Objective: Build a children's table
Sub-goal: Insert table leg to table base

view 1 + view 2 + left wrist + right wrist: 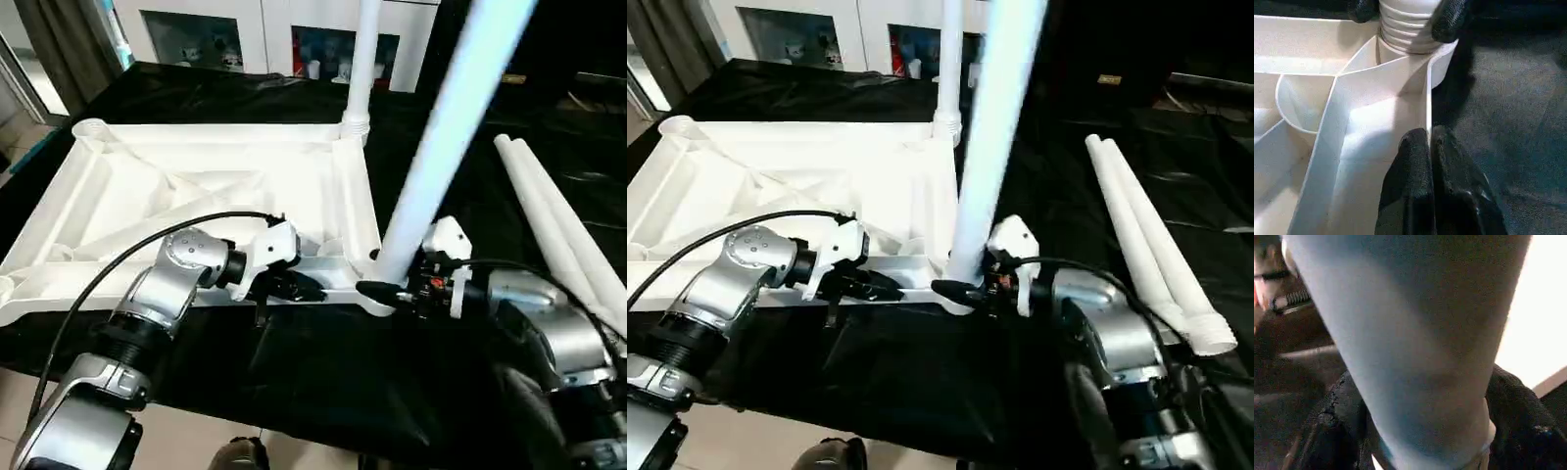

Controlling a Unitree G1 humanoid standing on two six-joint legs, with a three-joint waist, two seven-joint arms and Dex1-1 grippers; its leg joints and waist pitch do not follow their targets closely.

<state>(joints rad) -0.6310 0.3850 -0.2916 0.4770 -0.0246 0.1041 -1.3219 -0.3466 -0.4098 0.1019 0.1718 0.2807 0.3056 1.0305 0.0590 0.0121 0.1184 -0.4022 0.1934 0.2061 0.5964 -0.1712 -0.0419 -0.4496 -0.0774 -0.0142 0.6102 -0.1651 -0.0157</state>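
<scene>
The white table top point(225, 132) lies upside down on black cloth, ribbed underside up. One white leg point(362, 69) stands upright in its far right corner socket. A second leg point(441, 147) leans in the near right corner socket point(1442, 63), its threaded end point(1408, 24) at the socket's mouth. My right gripper point(390, 279) is shut on this leg just above the socket, with black fingers point(1337, 421) on both sides of it. My left gripper point(294, 289) is shut on the top's thin near rim point(1427, 105), a little left of that corner.
Two more white legs point(554, 215) lie side by side on the black cloth to the right of the top. White cabinets point(235, 34) with glass doors stand behind the table. Bare floor point(196, 441) shows below the cloth's near edge.
</scene>
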